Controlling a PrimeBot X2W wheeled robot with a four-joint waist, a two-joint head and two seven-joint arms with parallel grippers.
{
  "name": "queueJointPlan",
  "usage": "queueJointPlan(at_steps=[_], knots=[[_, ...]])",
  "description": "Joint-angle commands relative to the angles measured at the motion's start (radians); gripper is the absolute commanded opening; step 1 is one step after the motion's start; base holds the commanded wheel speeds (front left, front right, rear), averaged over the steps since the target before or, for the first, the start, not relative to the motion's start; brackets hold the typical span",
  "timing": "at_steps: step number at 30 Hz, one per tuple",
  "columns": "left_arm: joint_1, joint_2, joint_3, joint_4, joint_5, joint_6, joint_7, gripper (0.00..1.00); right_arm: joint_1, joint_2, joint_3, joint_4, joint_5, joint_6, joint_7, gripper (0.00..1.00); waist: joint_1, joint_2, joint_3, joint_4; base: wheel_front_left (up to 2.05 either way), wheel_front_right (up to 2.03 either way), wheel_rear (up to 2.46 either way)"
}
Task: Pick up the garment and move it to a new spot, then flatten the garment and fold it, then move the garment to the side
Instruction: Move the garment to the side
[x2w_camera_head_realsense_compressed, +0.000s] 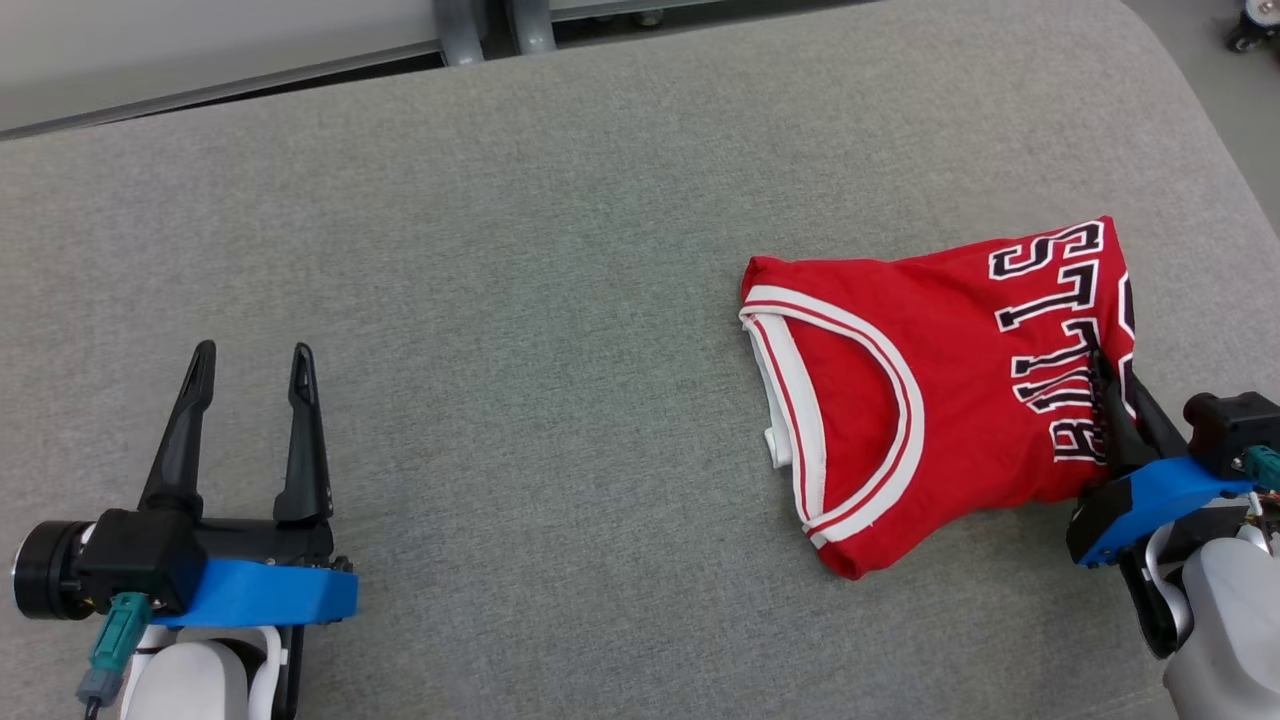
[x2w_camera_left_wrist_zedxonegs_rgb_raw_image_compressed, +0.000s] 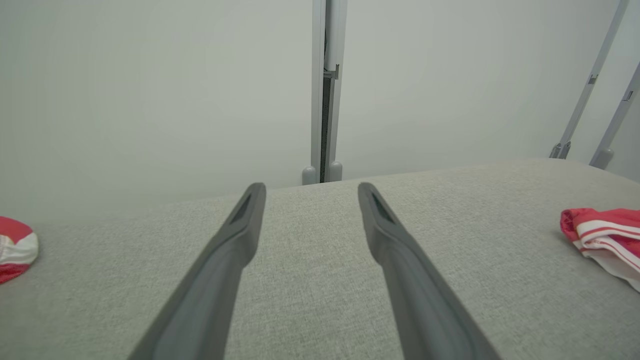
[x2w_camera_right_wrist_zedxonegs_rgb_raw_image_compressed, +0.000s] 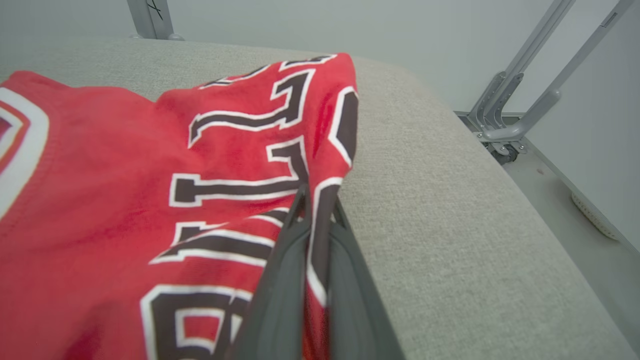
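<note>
The garment (x2w_camera_head_realsense_compressed: 940, 370) is a red basketball jersey with white trim and black lettering, folded and lying on the right part of the grey cushioned surface. My right gripper (x2w_camera_head_realsense_compressed: 1100, 372) is shut on the garment's right edge, a fold of red cloth pinched between the fingers (x2w_camera_right_wrist_zedxonegs_rgb_raw_image_compressed: 292, 250) in the right wrist view. The cloth (x2w_camera_right_wrist_zedxonegs_rgb_raw_image_compressed: 150, 165) rises slightly toward the pinch. My left gripper (x2w_camera_head_realsense_compressed: 250, 365) rests open at the lower left, far from the garment, with nothing between its fingers (x2w_camera_left_wrist_zedxonegs_rgb_raw_image_compressed: 235, 240). The garment's neck edge (x2w_camera_left_wrist_zedxonegs_rgb_raw_image_compressed: 605, 235) shows at the right of the left wrist view.
The grey surface (x2w_camera_head_realsense_compressed: 520, 300) extends wide to the left of the garment. Its right edge (x2w_camera_right_wrist_zedxonegs_rgb_raw_image_compressed: 525, 200) drops to the floor near metal frame legs (x2w_camera_right_wrist_zedxonegs_rgb_raw_image_compressed: 505, 115). A red and white object (x2w_camera_left_wrist_zedxonegs_rgb_raw_image_compressed: 15, 247) sits at the left edge of the left wrist view.
</note>
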Motion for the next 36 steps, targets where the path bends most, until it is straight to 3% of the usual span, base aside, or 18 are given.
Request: queueJointPlan(at_steps=[1, 8, 12, 20, 30, 35, 36], knots=[[-0.011, 0.007, 0.004, -0.003, 0.006, -0.005, -0.002, 1.00, 0.006, 0.003, -0.004, -0.011, -0.006, -0.001, -0.005, 0.00, -0.0002, 0.0000, 0.022, -0.023, 0.00, 0.00, 0.00], [-0.026, 0.010, 0.003, -0.007, 0.014, -0.012, -0.002, 1.00, -0.037, 0.025, -0.018, -0.069, -0.036, -0.001, -0.005, 0.00, -0.0002, 0.0000, 0.044, -0.034, 0.00, 0.00, 0.00], [-0.038, 0.013, 0.001, -0.013, 0.019, -0.014, -0.002, 1.00, -0.117, 0.001, 0.003, -0.083, -0.054, -0.001, -0.005, 0.00, -0.0002, 0.0000, 0.070, -0.026, 0.00, 0.00, 0.00], [-0.084, 0.016, -0.011, -0.028, 0.027, -0.017, -0.002, 1.00, -0.318, -0.102, -0.005, -0.057, -0.062, -0.001, 0.027, 0.00, -0.0002, 0.0000, 0.148, 0.008, 0.00, 0.00, 0.00], [-0.144, 0.022, -0.027, -0.058, 0.038, -0.018, -0.002, 1.00, -0.457, -0.278, -0.153, 0.086, -0.048, -0.001, 0.042, 0.00, -0.0002, 0.0000, 0.249, 0.049, 0.00, 0.00, 0.00], [-0.162, 0.024, -0.032, -0.062, 0.039, -0.016, -0.002, 1.00, -0.488, -0.313, -0.211, 0.174, -0.054, -0.001, 0.041, 0.00, -0.0002, 0.0000, 0.274, 0.059, 0.00, 0.00, 0.00], [-0.163, 0.025, -0.032, -0.062, 0.040, -0.014, -0.002, 1.00, -0.493, -0.314, -0.219, 0.188, -0.057, -0.001, 0.038, 0.06, -0.0002, 0.0000, 0.277, 0.059, 0.00, 0.00, 0.00]])
